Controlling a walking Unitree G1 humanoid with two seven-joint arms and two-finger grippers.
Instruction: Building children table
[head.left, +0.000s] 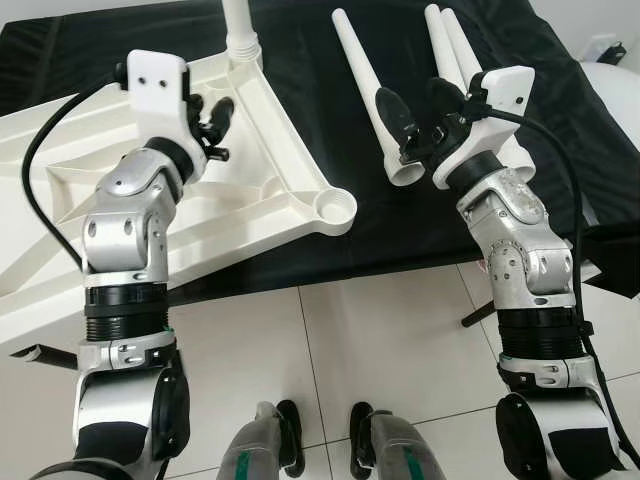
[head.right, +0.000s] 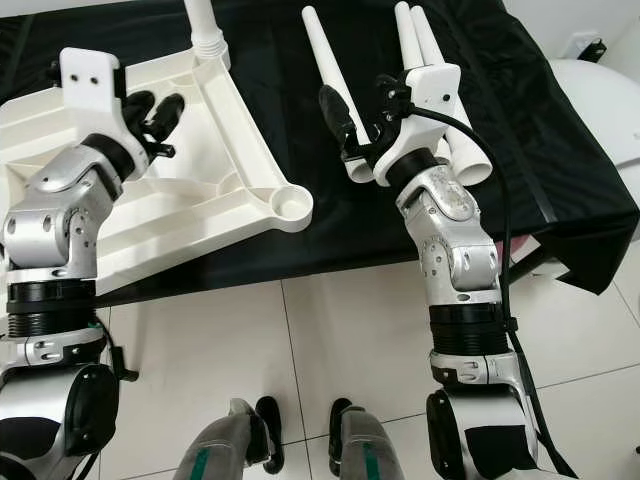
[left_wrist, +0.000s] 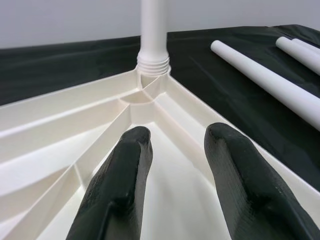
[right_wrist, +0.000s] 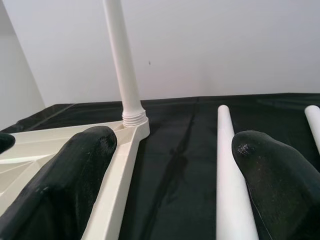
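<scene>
A white children's tabletop (head.left: 260, 170) lies upside down on a black cloth, ribs facing up. One white leg (head.left: 240, 30) stands screwed into its far corner; the near corner socket (head.left: 335, 207) is empty. Three loose legs lie on the cloth to the right: one (head.left: 362, 80) apart from a pair (head.left: 450, 45). My left gripper (head.left: 215, 125) hovers open over the ribbed underside, pointing toward the upright leg (left_wrist: 152, 30). My right gripper (head.left: 420, 110) is open just above the near end of the single loose leg (right_wrist: 227, 170), one finger on each side of it.
The black cloth (head.left: 420, 225) hangs over the front edge of the work surface, just ahead of my feet on the white tiled floor (head.left: 380, 340). A white rounded object (head.right: 600, 100) stands at the far right. A dark support strut (head.left: 478, 315) shows below the cloth.
</scene>
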